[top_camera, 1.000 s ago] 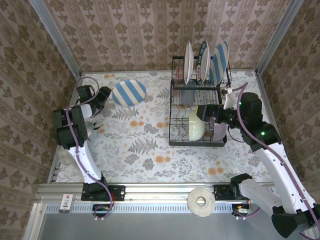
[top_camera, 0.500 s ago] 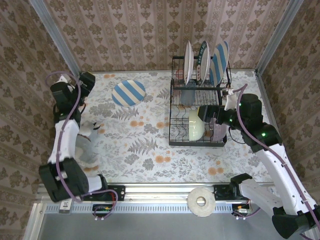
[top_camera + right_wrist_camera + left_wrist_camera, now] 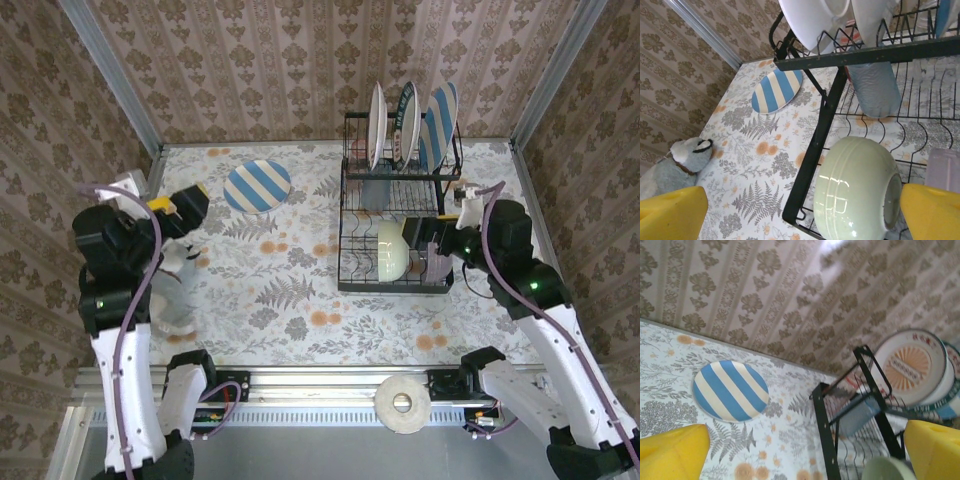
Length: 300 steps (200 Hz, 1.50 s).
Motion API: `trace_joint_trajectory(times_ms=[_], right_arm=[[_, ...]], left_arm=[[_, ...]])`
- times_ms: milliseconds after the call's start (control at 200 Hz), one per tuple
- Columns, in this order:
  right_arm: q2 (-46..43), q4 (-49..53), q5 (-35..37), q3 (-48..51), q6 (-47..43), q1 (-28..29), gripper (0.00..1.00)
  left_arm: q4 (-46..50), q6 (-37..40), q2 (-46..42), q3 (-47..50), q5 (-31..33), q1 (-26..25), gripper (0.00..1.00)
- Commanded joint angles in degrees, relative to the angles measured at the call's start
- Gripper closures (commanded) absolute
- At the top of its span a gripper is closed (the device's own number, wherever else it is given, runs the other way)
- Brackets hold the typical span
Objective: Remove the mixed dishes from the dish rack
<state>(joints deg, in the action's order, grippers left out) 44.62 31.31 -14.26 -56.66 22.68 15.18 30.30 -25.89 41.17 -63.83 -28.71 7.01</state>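
Note:
The black wire dish rack [image 3: 395,225] stands at the back right of the table. Three plates stand in its upper slots: a white one [image 3: 376,125], a dark-rimmed one [image 3: 405,122] and a blue-striped one [image 3: 438,125]. A tumbler [image 3: 372,190] lies under them. A cream-green bowl [image 3: 392,250] and a lilac bowl [image 3: 438,262] sit on edge in the lower tier. Another blue-striped plate [image 3: 257,186] lies flat on the table. My right gripper [image 3: 800,215] is open, raised just to the right of the green bowl [image 3: 855,190]. My left gripper [image 3: 801,460] is open, raised at the left and facing the rack [image 3: 832,430].
A grey plush toy [image 3: 172,275] lies on the table at the left, below my left arm. A roll of tape [image 3: 402,403] sits on the front rail. Papered walls close in the table on three sides.
My left arm has swung back from the far left corner and risen above the plush toy, turning toward the rack. My right arm has shifted only slightly to the right.

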Motion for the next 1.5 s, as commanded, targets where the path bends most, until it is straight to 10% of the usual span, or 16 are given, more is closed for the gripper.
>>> trace_joint_trajectory(times_ms=[0,505,835,1495], right_arm=[[-2.39,2.64,2.48,0.94,0.91,0.37,0.0],[-1.29,5.57,11.34,-3.34,-1.79,0.35,0.0],[11.23,3.79,24.93,-15.0,-4.62,0.21,0.05],[40.44,3.0,35.38,-41.73,-7.84,-4.58,0.29]], left_arm=[[7.44,7.82,-1.25,1.21,-2.8,-1.89,0.0],[-8.46,9.33,6.98,9.29,0.87,-8.99,0.0],[-31.75,-6.84,8.06,21.01,-16.85,-9.48,0.0],[-45.81,-14.61,6.21,24.52,-25.15,-11.37,0.0]])
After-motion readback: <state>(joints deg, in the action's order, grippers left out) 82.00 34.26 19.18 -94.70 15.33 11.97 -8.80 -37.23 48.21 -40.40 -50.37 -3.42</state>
